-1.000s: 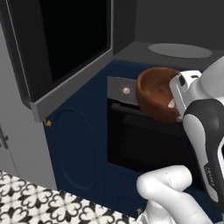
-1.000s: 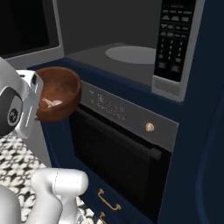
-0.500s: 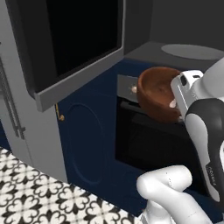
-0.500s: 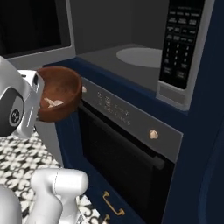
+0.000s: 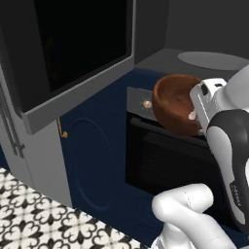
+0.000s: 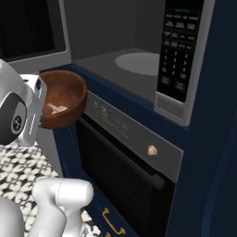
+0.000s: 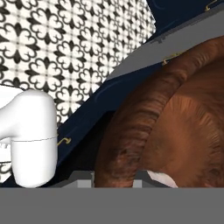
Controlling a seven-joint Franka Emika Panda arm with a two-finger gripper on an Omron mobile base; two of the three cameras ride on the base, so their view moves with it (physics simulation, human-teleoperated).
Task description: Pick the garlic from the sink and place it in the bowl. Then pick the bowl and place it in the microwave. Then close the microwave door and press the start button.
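Note:
My gripper [image 6: 40, 105] is shut on the near rim of the reddish-brown bowl [image 6: 65, 98], holding it in the air in front of the oven, tilted toward the hand. The pale garlic [image 6: 57, 109] lies inside the bowl against its low side. From the left, the bowl [image 5: 174, 101] hangs just below the microwave's open cavity, with the garlic [image 5: 191, 115] at the hand. The microwave [image 6: 139, 62] stands open with its grey turntable [image 5: 212, 60] bare. The microwave door [image 5: 80, 48] is swung wide to the left. In the hand view the bowl [image 7: 175, 122] rim sits between the fingertips, the garlic [image 7: 163, 178] behind it. The sink is out of view.
A black oven [image 6: 121, 162] with a copper knob [image 6: 152, 150] sits under the microwave, and the bowl hangs in front of its panel. The microwave's keypad [image 6: 179, 51] is right of the cavity. Patterned floor tiles [image 5: 34, 214] lie below, and grey tall cabinet fronts [image 5: 29, 151] stand under the open door.
The whole picture has shifted only slightly as the base drove: the microwave and oven still stand about as close. The bowl stays in the grip with the garlic inside.

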